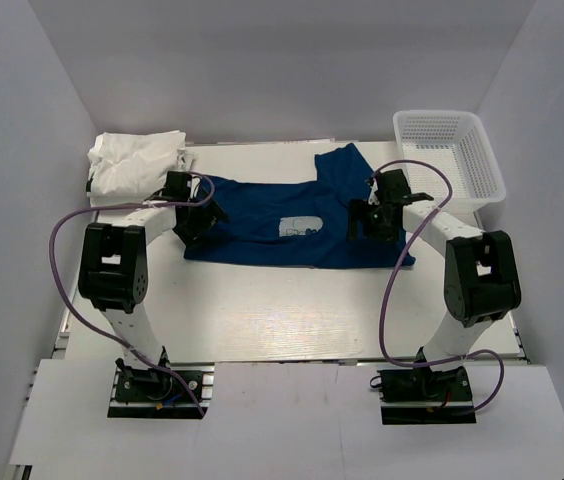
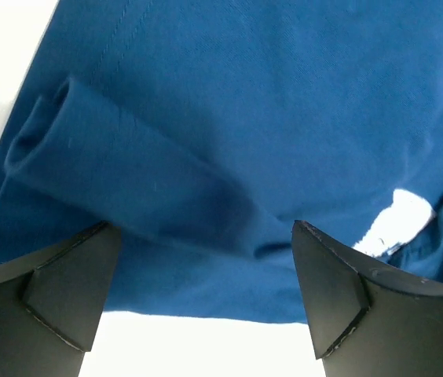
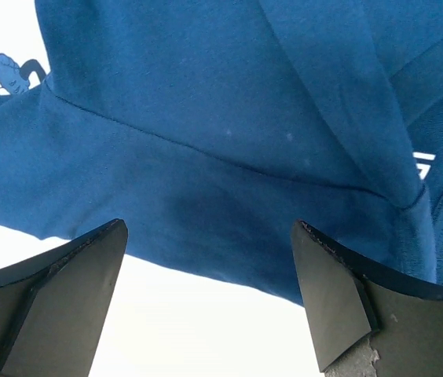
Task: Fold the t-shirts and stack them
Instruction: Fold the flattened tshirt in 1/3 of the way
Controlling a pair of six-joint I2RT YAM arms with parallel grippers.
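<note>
**Top external view.** Step in hand: folding the navy t-shirt [image 1: 282, 222]. It lies spread on the table [image 1: 282, 320], slightly toward 12 o'clock of centre, with one part reaching toward 1 o'clock. The white t-shirts [image 1: 134, 160] sit bundled at the 10 o'clock corner. The mesh basket [image 1: 449, 155] stands at 2 o'clock. The left gripper [image 1: 195, 215] is over the shirt's 9 o'clock end and the right gripper [image 1: 374, 215] over its 3 o'clock end. Jaw opening cannot be read from this view.

**Left wrist view.** The left fingers [image 2: 56, 290] stand wide apart with nothing held between them. A rolled fold [image 2: 127, 177] of navy cloth runs from 10 o'clock down toward the gap. The shirt's edge crosses just behind the fingertips, with bare table at 6 o'clock. The white chest print [image 2: 398, 220] shows at 3 o'clock. Contact between tips and cloth cannot be confirmed.

**Right wrist view.** The right fingers [image 3: 347, 298] are likewise wide open and hold nothing. Navy cloth fills the view above the tips, crossed by a stitched seam [image 3: 206, 149]. The cloth edge lies between the fingertips, with table at 6 o'clock.

**Next move, as judged.** Both grippers should settle onto the cloth edge and close evenly. They should then lift together so the fold line stays straight. The rolled fold on the left side probably needs flattening, or it may be trapped inside the fold
</note>
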